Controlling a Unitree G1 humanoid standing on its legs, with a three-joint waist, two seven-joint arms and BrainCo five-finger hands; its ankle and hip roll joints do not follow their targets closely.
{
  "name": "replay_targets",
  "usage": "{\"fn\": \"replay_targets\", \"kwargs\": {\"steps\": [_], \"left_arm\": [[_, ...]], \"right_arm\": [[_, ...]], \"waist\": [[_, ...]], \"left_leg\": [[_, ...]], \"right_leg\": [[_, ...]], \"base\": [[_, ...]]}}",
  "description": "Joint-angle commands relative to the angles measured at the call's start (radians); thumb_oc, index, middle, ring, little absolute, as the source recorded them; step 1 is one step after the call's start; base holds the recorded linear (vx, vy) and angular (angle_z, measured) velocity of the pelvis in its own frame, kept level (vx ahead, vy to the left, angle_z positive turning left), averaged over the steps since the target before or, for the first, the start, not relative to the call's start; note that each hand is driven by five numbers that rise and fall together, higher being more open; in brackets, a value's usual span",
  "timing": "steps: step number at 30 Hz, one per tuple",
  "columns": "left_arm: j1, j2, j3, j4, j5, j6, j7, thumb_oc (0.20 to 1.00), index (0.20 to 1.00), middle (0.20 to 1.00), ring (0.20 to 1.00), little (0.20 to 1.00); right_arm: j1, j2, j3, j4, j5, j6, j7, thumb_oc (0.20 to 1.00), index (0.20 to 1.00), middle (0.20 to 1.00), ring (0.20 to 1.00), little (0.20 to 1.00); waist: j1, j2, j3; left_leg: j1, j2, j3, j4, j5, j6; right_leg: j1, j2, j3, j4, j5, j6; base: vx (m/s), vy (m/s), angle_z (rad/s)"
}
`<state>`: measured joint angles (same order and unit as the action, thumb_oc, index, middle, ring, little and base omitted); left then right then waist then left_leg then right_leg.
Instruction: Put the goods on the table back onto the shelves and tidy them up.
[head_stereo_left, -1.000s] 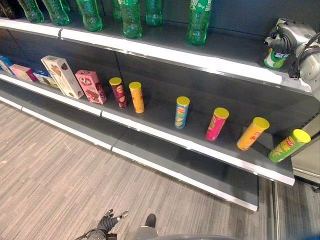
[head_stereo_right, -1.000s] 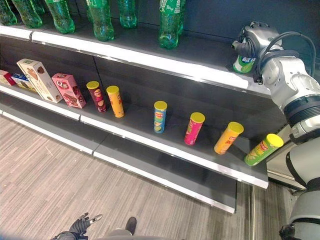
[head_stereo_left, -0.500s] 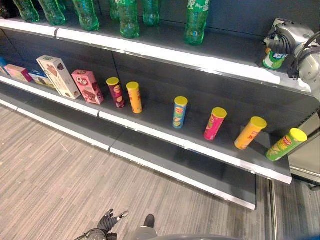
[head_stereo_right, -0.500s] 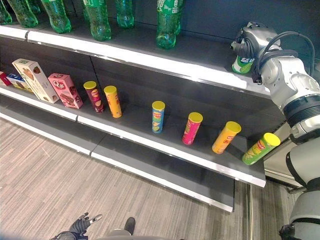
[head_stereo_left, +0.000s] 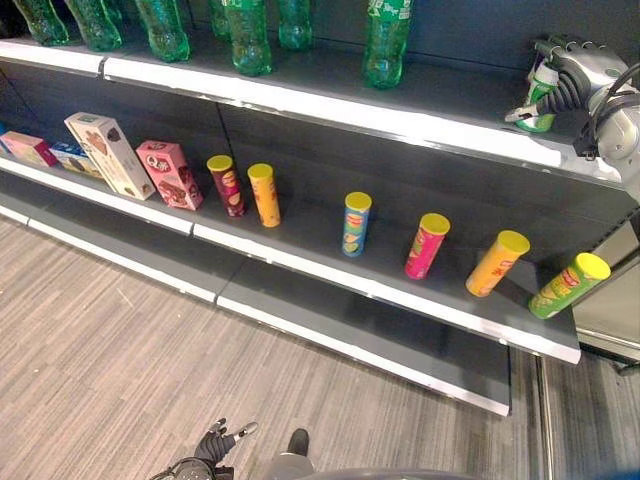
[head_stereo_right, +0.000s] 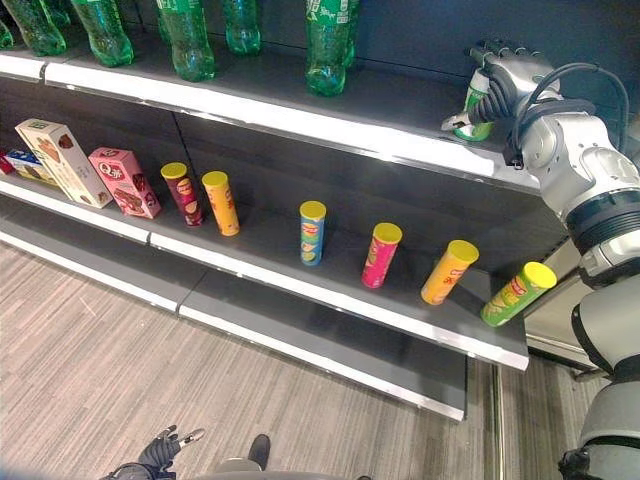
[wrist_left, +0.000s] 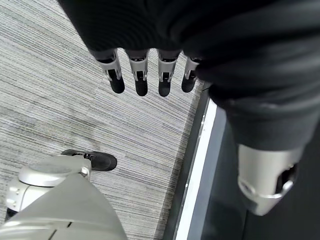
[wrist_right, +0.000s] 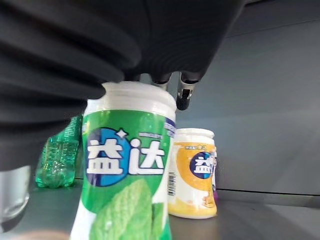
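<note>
Now at the placing step: right hand (head_stereo_right: 497, 82) sits at the upper right of the frame on the top shelf (head_stereo_left: 330, 105), fingers straightened around a green gum jar (wrist_right: 125, 170), apparently letting go. Jar stands upright on the shelf just beside a yellow gum jar (wrist_right: 193, 172). It's a white-lidded green canister with a mint-leaf label. Next move likely calls for drawing the hand clear without tipping it. Left hand (wrist_left: 145, 75) hangs relaxed over the floor.
</note>
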<state>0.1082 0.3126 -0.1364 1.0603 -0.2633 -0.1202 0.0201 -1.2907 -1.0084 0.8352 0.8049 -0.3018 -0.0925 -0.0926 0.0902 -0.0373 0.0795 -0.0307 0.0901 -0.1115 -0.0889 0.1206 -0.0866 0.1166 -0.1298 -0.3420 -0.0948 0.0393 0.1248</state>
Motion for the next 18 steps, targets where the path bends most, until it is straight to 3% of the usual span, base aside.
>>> {"fn": "replay_targets", "kwargs": {"steps": [1, 18], "left_arm": [[-0.063, 0.053, -0.017, 0.01, -0.029, -0.023, 0.013, 1.0, 1.0, 1.0, 1.0, 1.0], [-0.075, 0.056, -0.003, 0.064, -0.009, -0.016, 0.02, 1.0, 1.0, 1.0, 1.0, 1.0]], "right_arm": [[-0.105, -0.02, 0.056, 0.015, 0.02, 0.018, -0.016, 1.0, 1.0, 1.0, 1.0, 1.0], [-0.096, -0.012, 0.046, -0.014, 0.016, 0.017, -0.014, 1.0, 1.0, 1.0, 1.0, 1.0]], "waist": [[0.021, -0.051, 0.029], [0.003, -0.054, 0.025]], "left_leg": [[0.103, 0.043, 0.088, 0.002, -0.145, -0.063], [0.111, 0.046, 0.104, 0.002, -0.152, -0.06]], "right_leg": [[0.042, -0.039, 0.044, 0.008, -0.056, 0.046], [0.034, -0.041, 0.067, 0.007, -0.051, 0.048]], "base": [[0.0, 0.0, 0.0], [-0.01, 0.007, -0.04]]}}
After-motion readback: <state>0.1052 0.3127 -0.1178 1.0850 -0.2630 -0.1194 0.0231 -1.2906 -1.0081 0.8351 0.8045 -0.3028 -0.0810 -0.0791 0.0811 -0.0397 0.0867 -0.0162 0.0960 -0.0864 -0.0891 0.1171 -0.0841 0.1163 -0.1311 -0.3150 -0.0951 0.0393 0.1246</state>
